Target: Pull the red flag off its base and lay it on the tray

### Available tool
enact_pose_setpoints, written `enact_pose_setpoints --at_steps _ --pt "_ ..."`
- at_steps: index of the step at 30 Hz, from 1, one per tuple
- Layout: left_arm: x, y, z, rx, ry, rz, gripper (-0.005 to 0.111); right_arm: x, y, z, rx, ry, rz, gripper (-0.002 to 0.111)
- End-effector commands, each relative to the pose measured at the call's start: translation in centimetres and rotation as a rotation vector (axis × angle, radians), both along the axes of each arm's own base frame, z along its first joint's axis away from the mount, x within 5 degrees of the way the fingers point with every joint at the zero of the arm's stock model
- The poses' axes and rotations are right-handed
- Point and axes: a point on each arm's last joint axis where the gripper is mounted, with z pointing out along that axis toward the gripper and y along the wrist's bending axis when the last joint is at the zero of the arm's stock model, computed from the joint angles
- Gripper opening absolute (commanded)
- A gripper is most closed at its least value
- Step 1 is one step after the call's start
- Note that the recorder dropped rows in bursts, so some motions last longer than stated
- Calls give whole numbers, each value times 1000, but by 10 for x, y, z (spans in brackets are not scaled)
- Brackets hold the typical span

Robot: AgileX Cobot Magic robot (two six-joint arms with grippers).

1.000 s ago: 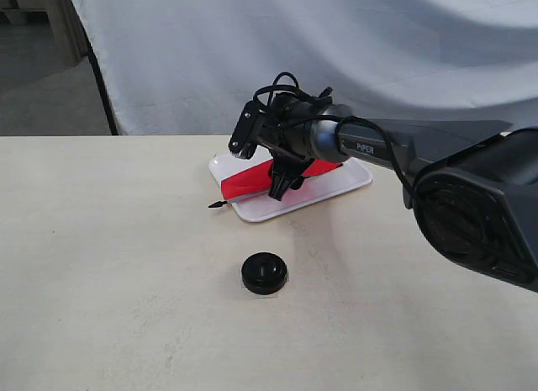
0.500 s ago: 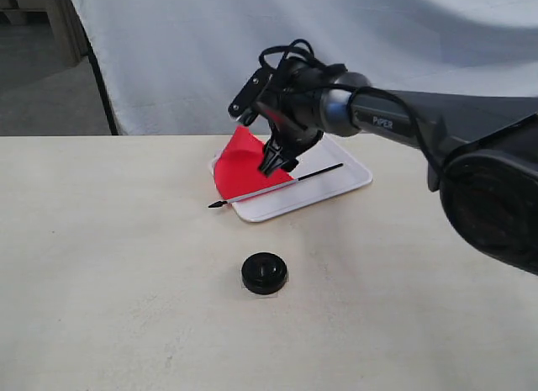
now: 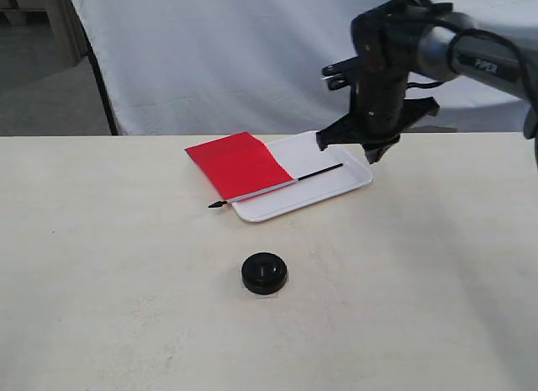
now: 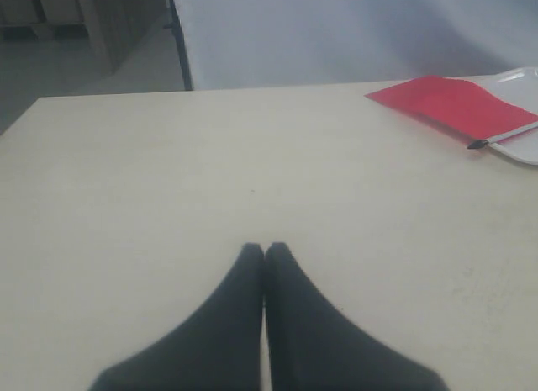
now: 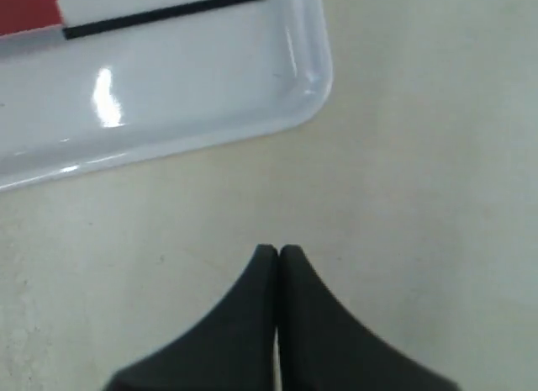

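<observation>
The red flag (image 3: 239, 164) lies flat across the left part of the white tray (image 3: 336, 187), its cloth spilling over the tray's left edge onto the table. The pole's pointed tip (image 3: 214, 205) juts past the rim. The black round base (image 3: 265, 272) sits alone on the table in front of the tray. My right gripper (image 3: 372, 155) hangs shut and holds nothing, raised above the tray's right end; in its wrist view the right gripper (image 5: 278, 251) is over bare table beside the tray (image 5: 193, 97). My left gripper (image 4: 264, 249) is shut over bare table, far from the flag (image 4: 454, 103).
A white cloth backdrop (image 3: 252, 55) hangs behind the beige table (image 3: 126, 307). A dark stand leg (image 3: 101, 88) rises at the back left. The left arm does not show in the exterior view.
The right gripper let go of the flag, rose and swung right, away from the tray's left end. The red cloth has settled flat, and the pole rests on the tray.
</observation>
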Motion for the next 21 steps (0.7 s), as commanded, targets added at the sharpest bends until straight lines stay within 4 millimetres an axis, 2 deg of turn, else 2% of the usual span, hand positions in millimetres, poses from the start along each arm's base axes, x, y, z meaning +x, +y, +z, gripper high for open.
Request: enact_pose_setpoints --at_steps 1,6,14,17,21 --pt "0 0 0 -4 -6 4 0 3 -44 15 136 39 -143 -1" --pt "0 0 0 -4 -6 4 0 -4 -96 30 224 62 -251 -1" --pt "0 0 0 -4 -6 4 0 -52 -175 56 235 12 -339 -1" --pt "0 0 0 -4 -6 4 0 -74 -192 70 265 -55 -346 -1" --pt "0 0 0 -4 -6 4 0 -100 -195 86 246 -129 -305 -1"
